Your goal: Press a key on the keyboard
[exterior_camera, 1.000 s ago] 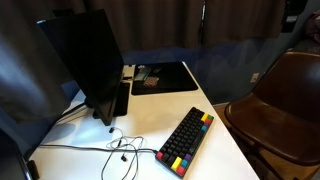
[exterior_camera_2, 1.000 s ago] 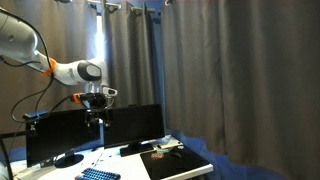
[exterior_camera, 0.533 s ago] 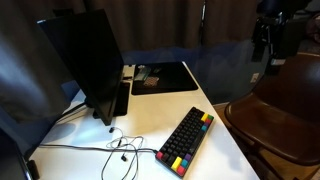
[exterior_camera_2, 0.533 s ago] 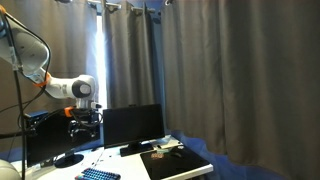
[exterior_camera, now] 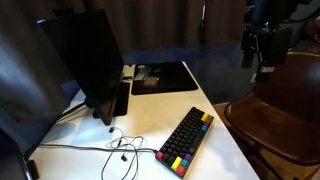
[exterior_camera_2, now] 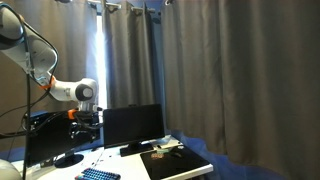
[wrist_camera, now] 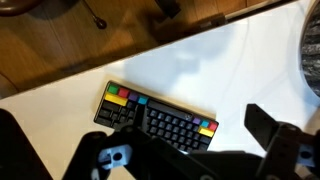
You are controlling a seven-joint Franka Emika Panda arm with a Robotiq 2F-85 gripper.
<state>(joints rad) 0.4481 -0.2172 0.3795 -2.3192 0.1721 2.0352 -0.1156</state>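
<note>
An exterior view is looking down from close above the counter (exterior_camera: pixel 150 110) at the keyboard (exterior_camera: pixel 186 141). An exterior view is standing far back, low, facing the curtain (exterior_camera_2: pixel 220 70), probably sharing that keyboard (exterior_camera_2: pixel 98 175). The wrist view is looking down on it (wrist_camera: pixel 160 120) from well above.

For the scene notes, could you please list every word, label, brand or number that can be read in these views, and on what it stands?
No text can be read in any view.
On the keyboard, the key legends are too blurred to read.
On the monitor, the screen is dark and no brand mark is legible.
</note>
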